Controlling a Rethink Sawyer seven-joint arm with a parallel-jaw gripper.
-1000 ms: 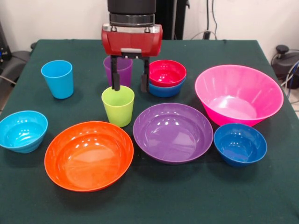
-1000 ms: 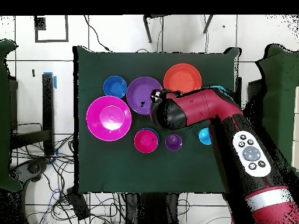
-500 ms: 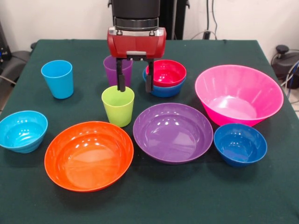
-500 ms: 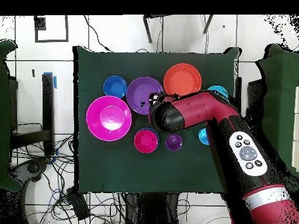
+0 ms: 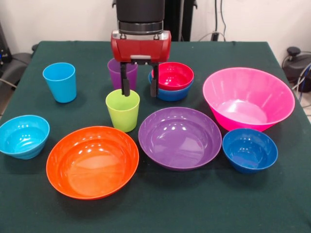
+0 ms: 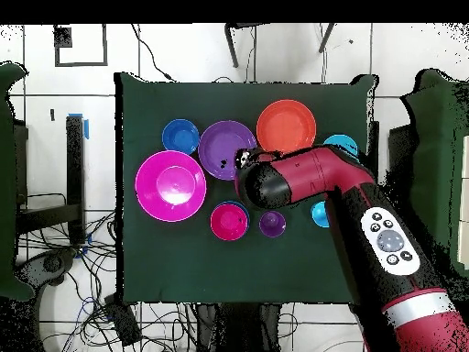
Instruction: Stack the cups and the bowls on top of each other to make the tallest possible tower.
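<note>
Gripper (image 5: 139, 86) has lowered slightly and shifted right above the green cup (image 5: 122, 110), jaws open, holding nothing; cup ungrasped, only red bowl (image 5: 173, 75) stacked.

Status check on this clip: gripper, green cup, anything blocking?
Gripper open, empty, above and to the right of lime green cup. Cup upright on table, not grasped. Red bowl nested in blue bowl; purple cup close behind the gripper.
</note>
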